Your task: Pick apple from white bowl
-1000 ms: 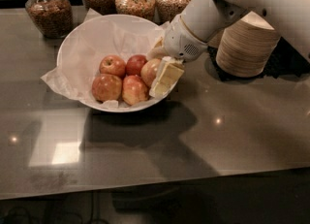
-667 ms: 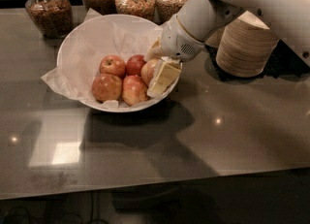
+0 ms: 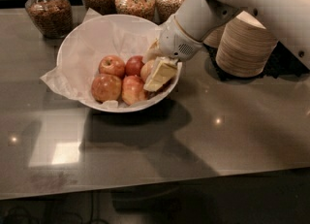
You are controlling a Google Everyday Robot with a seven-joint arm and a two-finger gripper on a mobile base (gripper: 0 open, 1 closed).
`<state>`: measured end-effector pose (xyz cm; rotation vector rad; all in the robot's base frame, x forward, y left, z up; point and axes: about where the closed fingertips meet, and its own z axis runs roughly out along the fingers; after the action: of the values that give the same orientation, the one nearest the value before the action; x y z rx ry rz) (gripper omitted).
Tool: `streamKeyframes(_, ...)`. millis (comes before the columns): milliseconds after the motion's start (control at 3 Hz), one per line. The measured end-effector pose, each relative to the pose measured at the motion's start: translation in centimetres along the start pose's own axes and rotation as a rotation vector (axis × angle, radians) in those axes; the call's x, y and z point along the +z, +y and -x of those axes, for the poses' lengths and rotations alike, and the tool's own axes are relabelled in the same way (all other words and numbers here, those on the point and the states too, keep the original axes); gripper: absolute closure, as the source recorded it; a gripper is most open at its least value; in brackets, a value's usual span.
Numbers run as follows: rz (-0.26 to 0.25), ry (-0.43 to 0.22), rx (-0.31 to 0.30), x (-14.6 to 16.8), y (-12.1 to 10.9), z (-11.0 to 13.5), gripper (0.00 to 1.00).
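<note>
The white bowl, lined with crumpled white paper, stands on the dark table and holds several apples. The apple, pale with an orange-red blush, lies at the bowl's right side, mostly hidden behind my gripper. My gripper reaches down into the bowl from the right and sits right at this apple, touching or nearly touching it. A small deep-red apple lies just left of it. Other red-yellow apples lie at the back left, the front left and the front.
A stack of tan paper bowls stands to the right of the white bowl, under my arm. Several glass jars of grains line the table's back edge. The table's front edge runs along the bottom.
</note>
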<state>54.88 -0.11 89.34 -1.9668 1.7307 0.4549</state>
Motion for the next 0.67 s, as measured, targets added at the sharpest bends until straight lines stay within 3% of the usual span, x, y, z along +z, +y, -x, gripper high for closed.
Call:
streamKeyframes(333,0.000,0.000,0.000,0.00,0.00,0.00,0.98)
streamKeyframes(667,0.000,0.000,0.000,0.00,0.00,0.01,1.00)
